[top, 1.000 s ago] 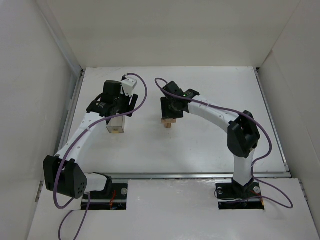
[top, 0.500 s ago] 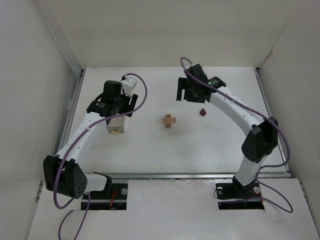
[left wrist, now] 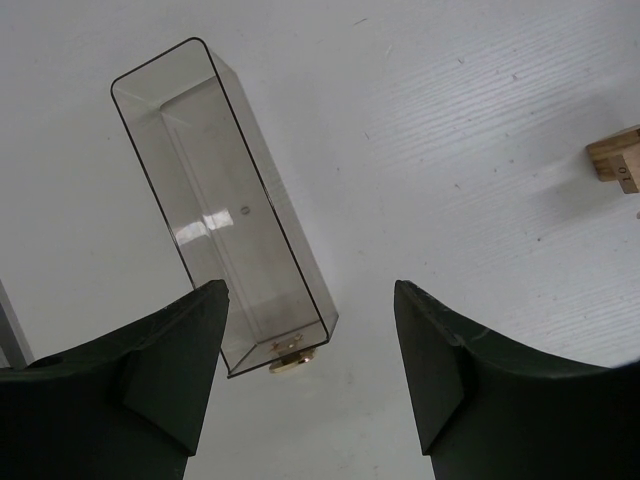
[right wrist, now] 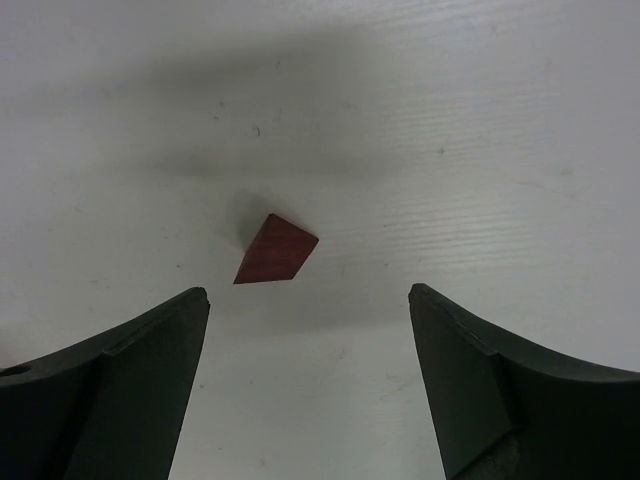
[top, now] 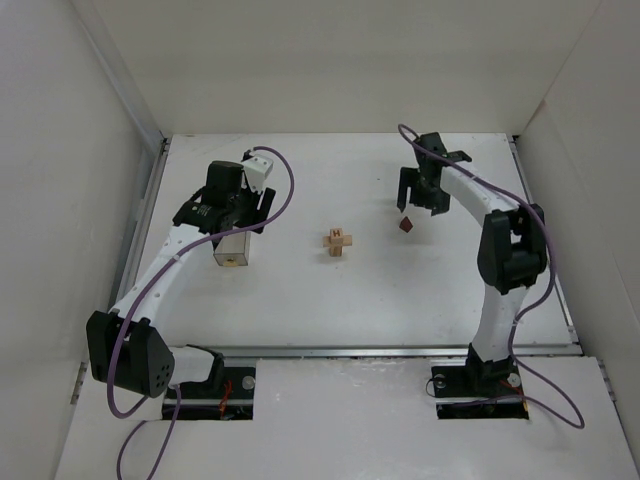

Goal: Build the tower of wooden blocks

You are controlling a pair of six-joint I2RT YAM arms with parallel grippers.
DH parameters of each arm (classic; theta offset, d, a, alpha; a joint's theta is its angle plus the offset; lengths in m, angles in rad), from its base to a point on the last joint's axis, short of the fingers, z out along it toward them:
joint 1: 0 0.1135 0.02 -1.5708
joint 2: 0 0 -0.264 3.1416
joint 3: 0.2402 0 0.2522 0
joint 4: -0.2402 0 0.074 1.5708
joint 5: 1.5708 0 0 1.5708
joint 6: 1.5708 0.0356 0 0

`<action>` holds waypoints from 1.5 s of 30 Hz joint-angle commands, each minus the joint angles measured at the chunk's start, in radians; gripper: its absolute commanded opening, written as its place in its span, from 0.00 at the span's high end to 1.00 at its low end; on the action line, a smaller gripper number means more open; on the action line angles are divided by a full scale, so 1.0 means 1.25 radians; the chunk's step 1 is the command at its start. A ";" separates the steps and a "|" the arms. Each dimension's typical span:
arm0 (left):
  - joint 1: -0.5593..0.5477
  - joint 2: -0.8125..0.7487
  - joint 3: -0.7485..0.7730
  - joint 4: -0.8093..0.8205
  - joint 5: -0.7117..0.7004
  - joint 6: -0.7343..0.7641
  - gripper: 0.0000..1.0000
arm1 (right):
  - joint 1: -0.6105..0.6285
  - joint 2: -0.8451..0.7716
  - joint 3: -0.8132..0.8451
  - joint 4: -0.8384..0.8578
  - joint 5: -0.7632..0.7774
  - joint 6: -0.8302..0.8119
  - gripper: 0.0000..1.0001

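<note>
Currently right claw (right wrist: 308,290) wide open, empty, over red block (right wrist: 275,250).

I am viewing the white table (top: 300,300) from above, taking the wood block tower (top: 338,242) as reference. The tower is standing as crossed light-tan bars, with nothing touching it. A dark reddish-brown block (top: 405,225) is lying on the table, right of the tower and apart from it. The right gripper (top: 421,203) is hovering just beyond that block, farther right of the tower, its fingers standing apart. Well to the tower's left, the left gripper (top: 236,228) is hanging over a clear plastic box (top: 232,250).
</note>
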 commanded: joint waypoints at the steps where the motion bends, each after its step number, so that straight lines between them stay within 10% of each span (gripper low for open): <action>1: 0.003 -0.033 0.015 0.014 -0.003 0.004 0.36 | 0.011 0.009 -0.008 0.012 -0.018 -0.001 0.13; 30: 0.003 -0.019 0.023 0.007 -0.003 0.004 0.36 | 0.035 0.138 0.000 0.065 -0.027 -0.024 0.31; 45: 0.011 -0.019 0.023 0.007 0.004 0.011 0.36 | 0.043 0.081 -0.022 0.079 -0.045 -0.049 0.85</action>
